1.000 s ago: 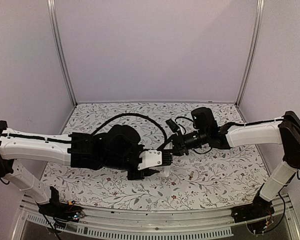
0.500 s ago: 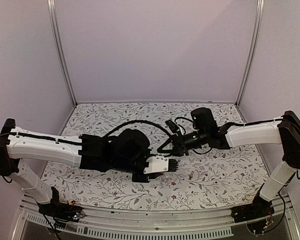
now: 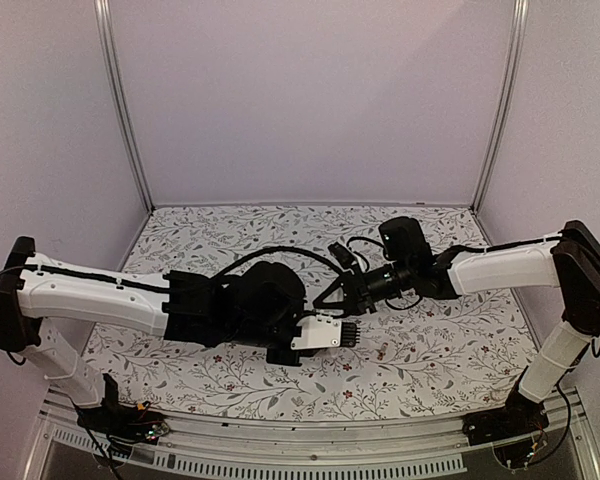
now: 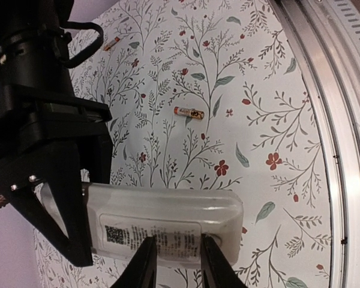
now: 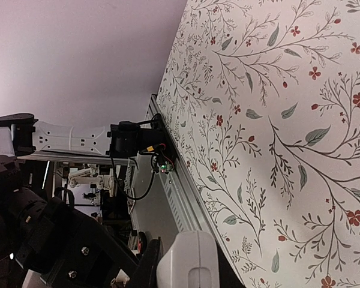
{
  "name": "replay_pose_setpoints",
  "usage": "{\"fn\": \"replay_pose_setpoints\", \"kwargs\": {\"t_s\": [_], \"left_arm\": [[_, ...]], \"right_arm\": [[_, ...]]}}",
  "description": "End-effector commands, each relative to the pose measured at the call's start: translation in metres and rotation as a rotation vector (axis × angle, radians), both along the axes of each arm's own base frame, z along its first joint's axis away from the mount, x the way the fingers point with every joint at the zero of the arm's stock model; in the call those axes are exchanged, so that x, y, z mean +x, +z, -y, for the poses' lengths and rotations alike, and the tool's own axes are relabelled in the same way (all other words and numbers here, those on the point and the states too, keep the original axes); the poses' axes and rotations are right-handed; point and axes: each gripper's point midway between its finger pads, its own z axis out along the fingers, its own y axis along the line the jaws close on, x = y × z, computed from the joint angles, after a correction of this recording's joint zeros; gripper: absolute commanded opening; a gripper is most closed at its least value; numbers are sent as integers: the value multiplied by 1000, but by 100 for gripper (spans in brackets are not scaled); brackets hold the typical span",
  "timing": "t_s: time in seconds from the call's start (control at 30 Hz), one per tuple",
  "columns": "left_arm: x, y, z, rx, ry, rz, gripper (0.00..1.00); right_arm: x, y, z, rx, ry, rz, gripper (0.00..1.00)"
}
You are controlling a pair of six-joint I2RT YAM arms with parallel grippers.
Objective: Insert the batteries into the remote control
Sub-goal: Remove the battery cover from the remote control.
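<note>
Left wrist: left fingers [image 4: 145, 264] are narrowed further over the remote control [image 4: 168, 207], pinched by right fingers [image 4: 60, 198]; their grip cannot be told. Batteries [image 4: 188, 112] are not yet loaded.

The middle of the flower-printed table cloth [image 3: 230, 385] is barred from left to right by the black-and-white left robot arm [image 3: 100, 300] and right robot arm [image 3: 500, 268], which are joined at the small white oblong plastic remote control [image 4: 168, 219]. A black cable loop [image 3: 290, 252] is arched just behind them. Free passage is offered along the far and near strips of cloth. A slim reddish-gold cylindrical battery [image 4: 189, 112] is found loose to the right of the remote control. Three sides are closed by lilac wall panels [image 3: 310, 100].
</note>
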Motion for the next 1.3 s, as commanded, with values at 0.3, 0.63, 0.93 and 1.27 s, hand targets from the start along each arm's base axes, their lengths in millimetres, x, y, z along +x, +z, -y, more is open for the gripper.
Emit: {"fn": "replay_pose_setpoints", "kwargs": {"t_s": [0.3,0.63,0.93,1.27], "left_arm": [[-19,1,4,-1,-70,-48,27],[-3,-9,-2,43,-16,18,26],[6,-4,-4,30,6,111,27],[12,32,-6,-87,34,264,26]], "right_arm": [[-2,5,-7,15,34,4,0],[-14,14,-12,41,83,14,0],[-20,24,-15,79,114,8,0],[-21,17,-16,73,115,-24,0]]}}
